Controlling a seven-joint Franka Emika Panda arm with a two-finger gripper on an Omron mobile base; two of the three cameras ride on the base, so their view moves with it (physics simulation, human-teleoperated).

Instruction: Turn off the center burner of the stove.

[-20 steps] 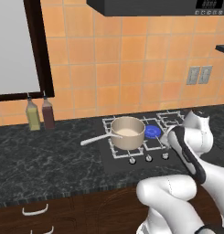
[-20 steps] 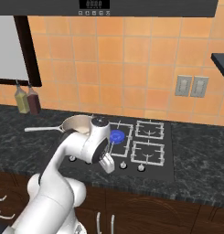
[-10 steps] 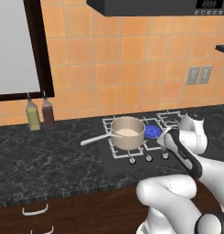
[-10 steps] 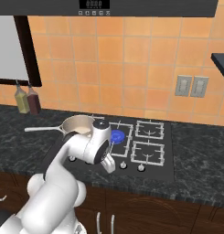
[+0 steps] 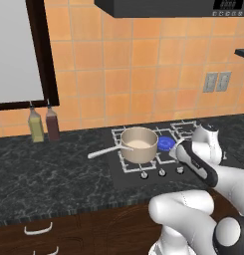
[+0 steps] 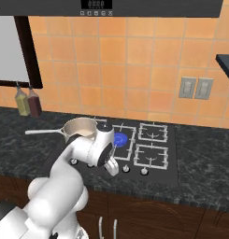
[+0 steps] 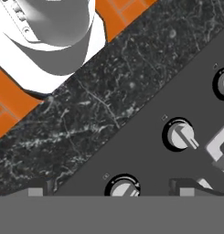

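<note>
The stove (image 5: 124,175) (image 6: 172,161) is a black cooktop set in the dark stone counter. Its center burner (image 5: 167,143) (image 6: 119,138) glows bright blue, just right of a tan saucepan (image 5: 139,144) (image 6: 81,127) with a long handle. Small silver knobs (image 5: 162,172) (image 6: 144,172) line the stove's front edge. My gripper (image 5: 181,153) (image 6: 114,169) hangs over that knob row, pointing down, in front of the blue burner. In the hand view my gripper (image 7: 111,189) is open. One knob (image 7: 123,187) lies low between the fingertips, another knob (image 7: 179,135) is further up, and nothing is held.
Two bottles (image 5: 44,124) (image 6: 28,101) stand by the wall at the left. A wall outlet (image 5: 216,81) (image 6: 195,87) sits right of the stove, and a range hood (image 6: 111,7) hangs above. Drawer handles (image 5: 38,229) show below the counter's front edge (image 7: 63,137).
The hand has shifted slightly over the knob row. The gripper stays open, and the burner still glows blue.
</note>
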